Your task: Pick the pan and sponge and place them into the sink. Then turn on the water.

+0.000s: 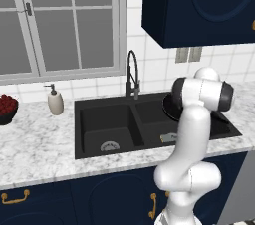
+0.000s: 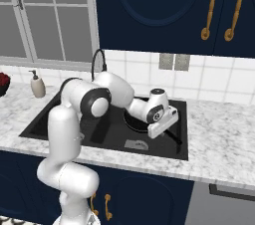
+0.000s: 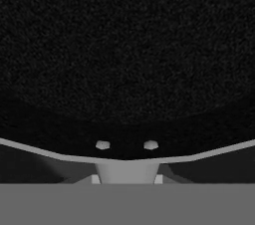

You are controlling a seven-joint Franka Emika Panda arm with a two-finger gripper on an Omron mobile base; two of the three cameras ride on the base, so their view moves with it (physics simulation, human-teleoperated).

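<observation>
The black pan (image 2: 133,120) is in the right basin of the black sink (image 1: 102,119), lying flat, facing up. Its rim (image 1: 168,105) shows beside my elbow. My gripper (image 2: 167,130) reaches into that basin from above and is shut on the pan's dark handle (image 2: 175,137). In the hand view the pan's black surface (image 3: 127,59) is very close, with two small rivets at the root of the handle. The sponge (image 1: 168,138) lies flat on the floor of the same basin, near the front wall, in front of the pan (image 2: 135,145).
The black gooseneck faucet (image 1: 131,72) stands behind the divider between the basins. A beige soap dispenser (image 1: 55,101) and a dark bowl of red fruit (image 1: 7,107) stand on the marble counter to the left. Dark blue wall cabinets (image 2: 164,5) hang above.
</observation>
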